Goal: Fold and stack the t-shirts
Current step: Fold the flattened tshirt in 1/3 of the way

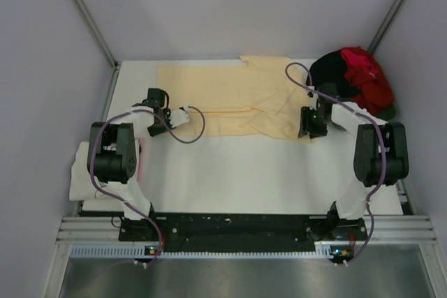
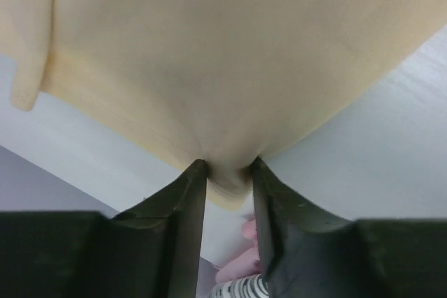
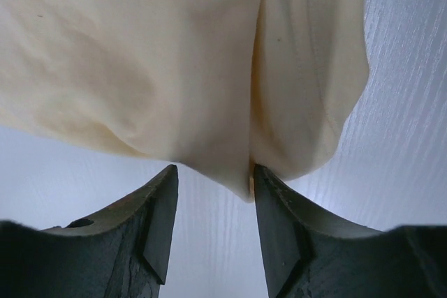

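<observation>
The pale yellow cloth t-shirt (image 1: pixel 223 99) lies spread across the far part of the white surface (image 1: pixel 237 172). The left claw (image 2: pixel 229 169) pinches its near edge. The right claw (image 3: pixel 213 172) stands half open around that edge, unclamped.

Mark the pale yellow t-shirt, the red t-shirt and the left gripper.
pale yellow t-shirt (image 1: pixel 216 95), top view, flat middle of the cloth.
red t-shirt (image 1: pixel 369 78), top view, middle of the crumpled heap.
left gripper (image 2: pixel 229 169), left wrist view, midway between its fingertips, at the shirt's edge.

left end effector (image 2: pixel 229 167) pinching; right end effector (image 3: pixel 214 171) parted
</observation>
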Robot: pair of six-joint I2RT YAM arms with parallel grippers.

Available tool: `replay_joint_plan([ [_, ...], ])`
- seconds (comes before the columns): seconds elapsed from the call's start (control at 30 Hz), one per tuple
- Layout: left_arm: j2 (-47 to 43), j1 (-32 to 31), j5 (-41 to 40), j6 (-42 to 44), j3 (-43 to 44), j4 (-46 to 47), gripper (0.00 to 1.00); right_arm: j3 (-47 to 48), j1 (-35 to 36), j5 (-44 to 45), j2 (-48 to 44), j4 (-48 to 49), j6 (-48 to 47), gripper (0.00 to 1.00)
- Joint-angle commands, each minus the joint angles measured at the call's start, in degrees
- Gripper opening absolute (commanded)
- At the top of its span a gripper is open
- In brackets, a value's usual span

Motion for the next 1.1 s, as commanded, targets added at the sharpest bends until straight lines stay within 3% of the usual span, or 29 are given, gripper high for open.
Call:
replay_joint_plan([
  [0.0,0.4,0.1,0.8,-0.6,0.1,1.6,0.23,0.2,0.5,1.1,1.2,3.6,1.0,0.42],
  [0.07,0.4,0.1,0.6,-1.6,-0.6,2.0,0.00,-0.3,0.4,1.8,0.8,3.6,1.3,0.20],
  [0.13,0.2,0.2,0.0,-2.7,-1.2,2.4,0.00,-1.4,0.4,4.3,-0.4,3.4,2.2,0.00],
  [0.37,-4.6,2.4,-3.2,-4.0,-1.3,-0.3,0.00,-1.7,-2.3,11.8,-6.5,-5.5,4.5,0.00],
  [0.6,-11.3,3.1,1.9,-1.1,-7.5,-6.8,0.00,1.6,-3.4,13.4,-2.5,-15.2,1.0,0.00],
  [0.77,-14.3,3.0,0.3,-0.8,-11.4,-8.2,0.00,1.6,-3.4,17.9,-1.7,-19.1,0.6,0.00],
  [1.03,-20.1,3.1,3.4,-0.3,-13.1,-20.8,0.00,1.0,-3.3,23.5,-3.1,-25.0,2.7,0.00],
  [1.07,-20.6,3.1,4.3,-0.1,-13.3,-22.2,0.08,1.0,-3.3,24.2,-2.8,-25.4,3.1,0.01],
])
